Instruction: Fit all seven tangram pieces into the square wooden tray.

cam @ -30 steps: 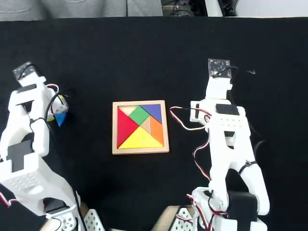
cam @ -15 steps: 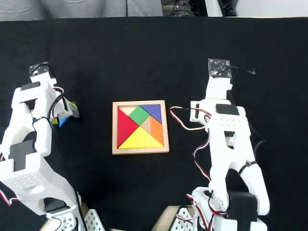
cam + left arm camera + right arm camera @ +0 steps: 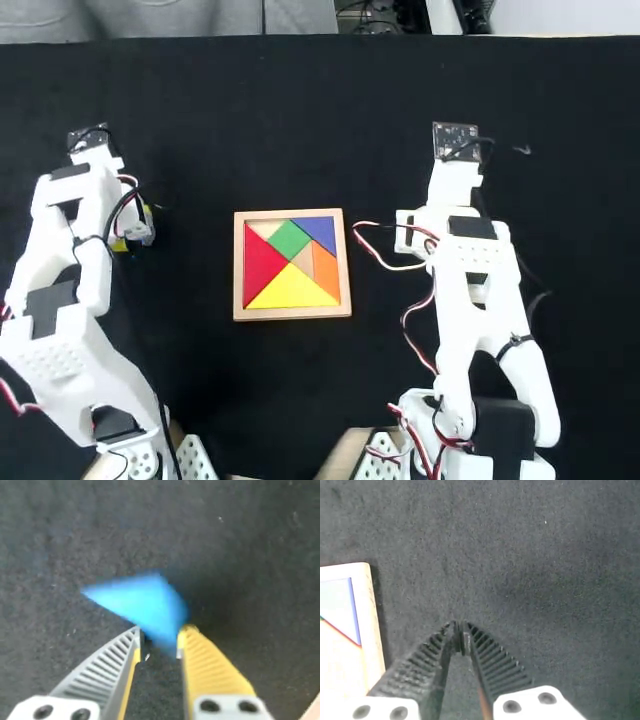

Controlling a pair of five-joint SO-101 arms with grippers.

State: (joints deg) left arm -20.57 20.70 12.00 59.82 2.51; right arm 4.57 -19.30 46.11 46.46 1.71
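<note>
A light blue triangle [image 3: 142, 602] sits pinched by one corner between the fingers of my left gripper [image 3: 157, 639], over the black cloth. From above, that gripper [image 3: 135, 228] hangs well to the left of the square wooden tray [image 3: 292, 314]. The tray holds red, yellow, green, blue and orange pieces, with a small tan triangular patch [image 3: 304, 262] at its middle. My right gripper [image 3: 459, 632] is shut on nothing, pointing down at bare cloth just right of the tray's rim [image 3: 370, 615].
Black cloth [image 3: 300, 120] covers the table all around the tray. The right arm's white body [image 3: 470, 270] and its red and white cables [image 3: 385, 255] stand close to the tray's right side. The arm bases occupy the near edge.
The left arm has swung a little toward the tray, carrying the blue triangle, which now lies hidden under the gripper from above. The right arm has kept still.
</note>
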